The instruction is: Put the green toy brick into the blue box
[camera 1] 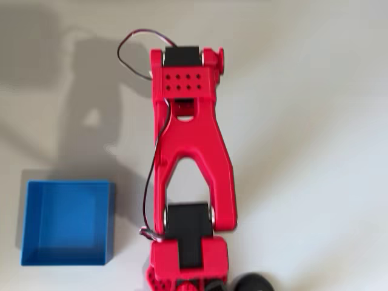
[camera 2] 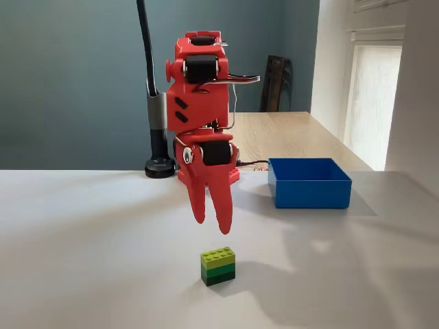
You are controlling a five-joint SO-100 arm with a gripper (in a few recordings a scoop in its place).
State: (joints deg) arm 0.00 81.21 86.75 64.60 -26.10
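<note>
The green toy brick [camera 2: 218, 266] stands on the white table near the front in the fixed view, lime studs up, over a darker green layer. My red gripper [camera 2: 212, 225] hangs point-down a short way above it and slightly to its left, without touching it. The fingers are parted by a narrow gap and hold nothing. The blue box [camera 2: 312, 195] sits empty behind and to the right of the brick. In the overhead view the blue box [camera 1: 111, 224] lies at the lower left, beside the red arm [camera 1: 194, 157], which covers the brick.
A black pole on a round base [camera 2: 160, 166] stands behind the arm. A wooden table [camera 2: 295, 133] lies further back. A black round object [camera 1: 254, 282] sits by the arm's base at the overhead view's bottom edge. White tabletop surrounds the brick.
</note>
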